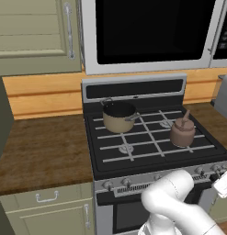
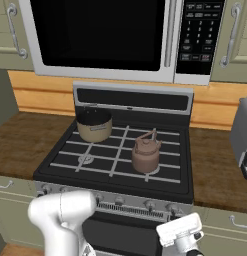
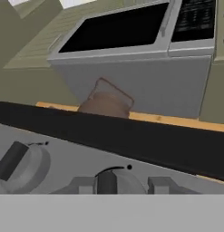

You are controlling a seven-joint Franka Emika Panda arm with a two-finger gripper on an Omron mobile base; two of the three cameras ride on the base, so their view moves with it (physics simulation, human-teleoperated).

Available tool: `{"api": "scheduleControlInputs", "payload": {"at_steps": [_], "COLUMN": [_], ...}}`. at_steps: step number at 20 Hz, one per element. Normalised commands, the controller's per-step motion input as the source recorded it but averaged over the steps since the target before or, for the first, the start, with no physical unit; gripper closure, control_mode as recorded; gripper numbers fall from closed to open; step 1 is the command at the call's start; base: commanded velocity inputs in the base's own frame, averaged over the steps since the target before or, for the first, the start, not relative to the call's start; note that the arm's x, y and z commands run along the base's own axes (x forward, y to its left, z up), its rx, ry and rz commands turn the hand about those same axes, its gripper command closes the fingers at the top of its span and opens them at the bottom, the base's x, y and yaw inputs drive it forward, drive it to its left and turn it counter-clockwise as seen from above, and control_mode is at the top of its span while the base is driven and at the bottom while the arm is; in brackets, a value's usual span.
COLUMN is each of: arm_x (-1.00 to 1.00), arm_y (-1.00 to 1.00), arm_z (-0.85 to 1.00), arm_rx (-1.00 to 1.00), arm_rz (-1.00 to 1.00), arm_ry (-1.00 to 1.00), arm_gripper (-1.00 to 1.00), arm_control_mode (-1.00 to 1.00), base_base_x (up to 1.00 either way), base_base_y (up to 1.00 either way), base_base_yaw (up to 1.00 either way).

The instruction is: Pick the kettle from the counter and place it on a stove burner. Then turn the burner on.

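A: Where's the kettle (image 1: 182,131) now?

B: Already off the bench (image 1: 41,151) and sitting on the stove burner (image 2: 147,169) at the front right of the cooktop (image 2: 182,165), up and behind the end effector (image 2: 182,235). The tan saucepan (image 1: 118,117) is on the rear left ring, farther off and to the left of it. So I'd judge the placing done and the burner-lighting step in hand.

A: And the end effector itself?

B: It is low in front of the range, level with the control panel (image 2: 120,202). In the hand view a dark-barred knob (image 3: 108,182) sits dead ahead between the two finger tips, with another knob (image 3: 18,163) off to its left. The kettle's top (image 3: 104,102) just peeks over the cooktop edge above.

A: Holding anything?

B: Nothing is held. The jaws stand partly apart, roughly the knob's width, one tip on each side; I can't tell whether they actually touch it.

A: What does the next move call for?

B: Probably a firm seat on that knob, then a twist of the wrist to turn it. It should first be sure this knob serves the kettle's ring, which I can't confirm from here.
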Motion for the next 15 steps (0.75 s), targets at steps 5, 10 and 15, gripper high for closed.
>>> {"api": "scheduleControlInputs", "payload": {"at_steps": [5, 10, 15], "arm_x": [0.17, 0.06, 0.0], "arm_y": [0.25, 0.34, 0.27], "arm_z": [0.02, 0.02, 0.03], "arm_rx": [-0.27, -0.43, -0.46], "arm_rz": [0.25, 0.21, 0.17], "arm_ry": [-0.11, -0.08, -0.01], "arm_gripper": [1.0, 1.0, 1.0], "arm_control_mode": [-1.0, -1.0, -1.0], "base_base_x": [0.0, 0.0, 0.0], "base_base_y": [0.0, 0.0, 0.0], "base_base_yaw": [0.0, 0.0, 0.0]}}
